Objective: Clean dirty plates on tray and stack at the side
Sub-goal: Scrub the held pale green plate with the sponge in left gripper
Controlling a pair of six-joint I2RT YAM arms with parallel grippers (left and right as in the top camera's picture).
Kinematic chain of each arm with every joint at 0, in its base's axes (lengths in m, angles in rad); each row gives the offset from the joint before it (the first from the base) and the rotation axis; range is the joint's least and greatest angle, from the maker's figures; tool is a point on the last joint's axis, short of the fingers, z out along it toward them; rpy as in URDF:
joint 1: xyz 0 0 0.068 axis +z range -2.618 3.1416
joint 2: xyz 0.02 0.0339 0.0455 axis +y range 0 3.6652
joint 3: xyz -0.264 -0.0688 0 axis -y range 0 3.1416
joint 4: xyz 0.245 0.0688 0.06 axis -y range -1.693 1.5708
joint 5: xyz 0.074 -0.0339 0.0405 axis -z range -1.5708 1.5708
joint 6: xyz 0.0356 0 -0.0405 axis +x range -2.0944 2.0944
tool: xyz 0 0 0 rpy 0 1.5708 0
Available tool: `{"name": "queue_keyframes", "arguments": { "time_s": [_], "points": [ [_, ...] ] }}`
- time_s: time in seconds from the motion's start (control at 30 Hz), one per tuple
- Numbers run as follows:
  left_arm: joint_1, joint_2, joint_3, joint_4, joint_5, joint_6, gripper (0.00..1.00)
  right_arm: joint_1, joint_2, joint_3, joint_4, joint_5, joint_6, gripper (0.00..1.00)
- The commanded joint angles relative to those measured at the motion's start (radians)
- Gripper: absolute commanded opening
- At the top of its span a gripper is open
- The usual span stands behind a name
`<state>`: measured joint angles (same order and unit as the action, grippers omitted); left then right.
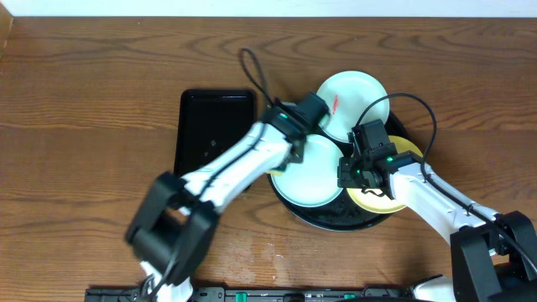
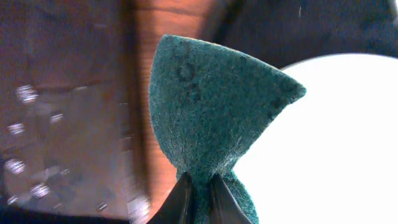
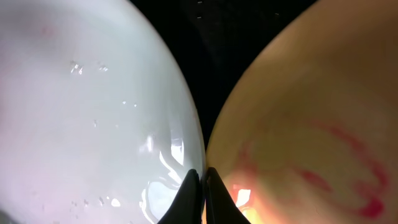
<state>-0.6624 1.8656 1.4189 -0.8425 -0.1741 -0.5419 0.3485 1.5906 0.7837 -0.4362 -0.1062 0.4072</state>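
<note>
The round black tray (image 1: 336, 220) holds three plates. A mint-white plate (image 1: 312, 180) lies front left, a second mint-white plate (image 1: 352, 94) with a red smear lies at the back, and a pale yellow plate (image 1: 379, 201) with red smears (image 3: 311, 155) lies front right. My left gripper (image 1: 309, 113) is shut on a dark green sponge (image 2: 211, 106), held over the left edge of a white plate (image 2: 329, 137). My right gripper (image 1: 346, 176) is shut on the rim of the front white plate (image 3: 81, 106), right beside the yellow plate.
A smaller rectangular black tray (image 1: 214, 126) lies just left of the round tray, with wet drops showing in the left wrist view (image 2: 56, 137). Arm cables loop above the plates. Brown wood tabletop (image 1: 92, 101) stretches to the left and right.
</note>
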Motion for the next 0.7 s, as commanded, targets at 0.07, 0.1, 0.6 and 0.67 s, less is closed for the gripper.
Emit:
{"name": "queue_keyframes", "arguments": {
  "time_s": [0.07,0.1,0.6,0.67],
  "points": [
    [0.149,-0.119,0.021,-0.066,0.052,0.026,0.07,-0.007,0.018,-0.013,-0.021,0.045,-0.062,0.01],
    [0.183,-0.122,0.019,-0.076,0.052,0.043,0.07,-0.007,0.018,-0.013,-0.02,0.045,-0.073,0.01],
    [0.428,-0.065,-0.141,0.05,0.214,0.185,0.33,-0.008,0.018,0.243,-0.232,0.053,-0.217,0.01],
    [0.437,-0.081,-0.129,0.043,0.243,0.19,0.49,-0.007,0.018,0.294,-0.272,0.064,-0.229,0.01]
  ]
}}
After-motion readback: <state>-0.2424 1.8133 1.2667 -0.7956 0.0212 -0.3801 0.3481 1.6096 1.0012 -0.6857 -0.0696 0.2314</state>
